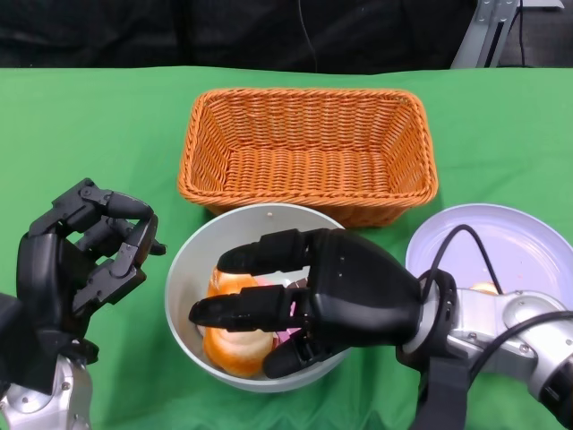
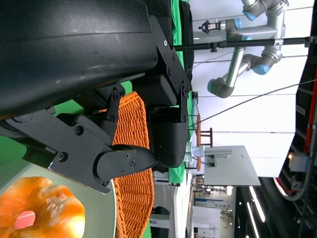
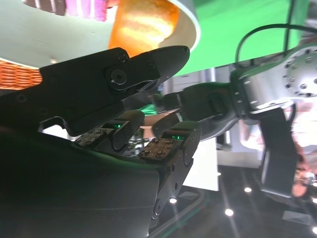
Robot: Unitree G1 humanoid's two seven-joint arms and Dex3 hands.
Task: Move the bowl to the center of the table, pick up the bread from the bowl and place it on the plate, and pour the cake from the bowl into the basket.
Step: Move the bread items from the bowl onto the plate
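The grey bowl [image 1: 182, 269] stands in front of the orange wicker basket [image 1: 304, 152]. In it lies orange bread [image 1: 235, 351], with a bit of pink cake [image 1: 285, 335] showing beside it. My right hand [image 1: 313, 300] reaches over the bowl from the right, fingers stretched above the bread and thumb low by it. The right wrist view shows the bread [image 3: 143, 25] and cake [image 3: 84, 7] beyond the fingertips, with nothing between fingers and thumb. My left hand [image 1: 85, 260] hangs left of the bowl, fingers half bent, holding nothing. The bread [image 2: 39, 208] also shows in the left wrist view.
A lilac plate [image 1: 510, 242] lies right of the bowl, partly hidden by my right wrist and its cable; something small and orange [image 1: 486, 288] sits on it. Green cloth covers the table. The basket [image 2: 133, 188] is empty.
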